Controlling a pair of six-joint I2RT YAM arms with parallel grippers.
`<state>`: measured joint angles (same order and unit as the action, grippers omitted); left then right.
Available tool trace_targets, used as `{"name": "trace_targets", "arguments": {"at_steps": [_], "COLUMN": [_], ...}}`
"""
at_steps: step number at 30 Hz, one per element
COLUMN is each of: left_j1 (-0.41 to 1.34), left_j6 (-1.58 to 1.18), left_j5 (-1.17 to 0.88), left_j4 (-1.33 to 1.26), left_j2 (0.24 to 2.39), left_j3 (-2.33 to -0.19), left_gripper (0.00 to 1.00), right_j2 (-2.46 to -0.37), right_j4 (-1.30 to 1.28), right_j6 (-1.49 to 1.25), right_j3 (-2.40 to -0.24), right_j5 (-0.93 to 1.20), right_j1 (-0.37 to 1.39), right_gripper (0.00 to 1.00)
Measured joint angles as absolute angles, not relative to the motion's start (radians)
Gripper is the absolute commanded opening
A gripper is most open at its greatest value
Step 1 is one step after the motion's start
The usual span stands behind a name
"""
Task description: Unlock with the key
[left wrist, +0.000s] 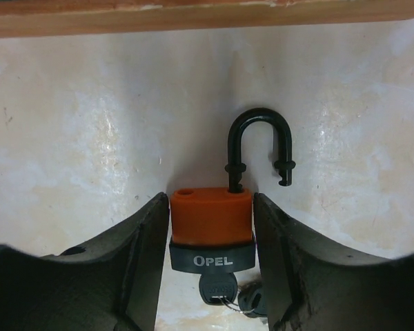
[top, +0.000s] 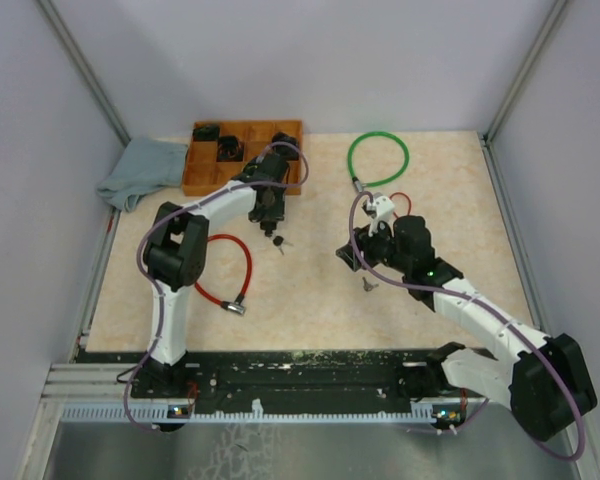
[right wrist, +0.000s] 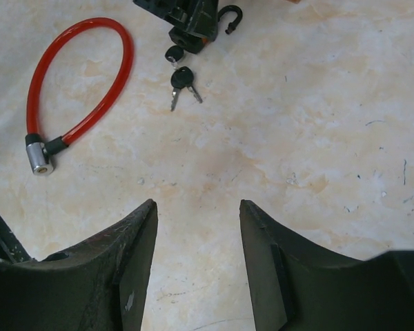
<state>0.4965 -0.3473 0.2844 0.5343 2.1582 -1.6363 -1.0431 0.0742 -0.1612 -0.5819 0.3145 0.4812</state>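
the left claw (left wrist: 211,200) is closed about halfway onto the padlock (left wrist: 211,217), one finger pressed to each side of its orange body, which lies flat on the pale table (left wrist: 90,138) just short of the wooden tray (left wrist: 193,14). the black shackle (left wrist: 259,121) is popped up: one leg sits in the body, the other end hangs free, swung away from its hole. the key (left wrist: 214,286) is in the keyhole at the grey "opel" end, with spare keys (right wrist: 183,81) on a ring lying beside it. the right claw (right wrist: 197,207) hangs over bare table well apart from the padlock, jaws spread and holding nothing. a red cable lock (right wrist: 76,76) lies looped near the left arm, a green cable lock (top: 378,160) at the far side, and a blue-grey cloth (top: 140,170) rests just left of the tray.
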Motion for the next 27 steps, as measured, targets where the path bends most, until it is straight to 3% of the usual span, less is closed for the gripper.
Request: {"name": "trace_targets", "arguments": {"at_steps": [3,15,23,27], "left_j1": [0.496,0.487,0.481,0.480], "left_j6": [-0.361,-0.458,-0.535,-0.575], "left_j5": [0.282,0.188,0.202,0.230], "left_j4": [0.531,0.407,0.324,0.317], "left_j2": [2.143,1.677,1.439,1.391], "left_j3": [-1.613,-1.183,-0.911,-0.811], "left_gripper": [0.74,0.94,0.97,0.93], "right_j2": [-1.055,-1.170,-1.238,-1.244], "right_j4": [0.068,-0.068,-0.167,-0.181], "right_j6": [-0.165,-0.186,-0.196,-0.210], "right_j3": [-0.583,-0.659,-0.722,-0.738], "right_j5": [0.287,0.091,-0.072,-0.093], "right_j1": [0.481,0.477,0.453,0.446], "right_gripper": [0.53,0.59,0.61,0.61]}}
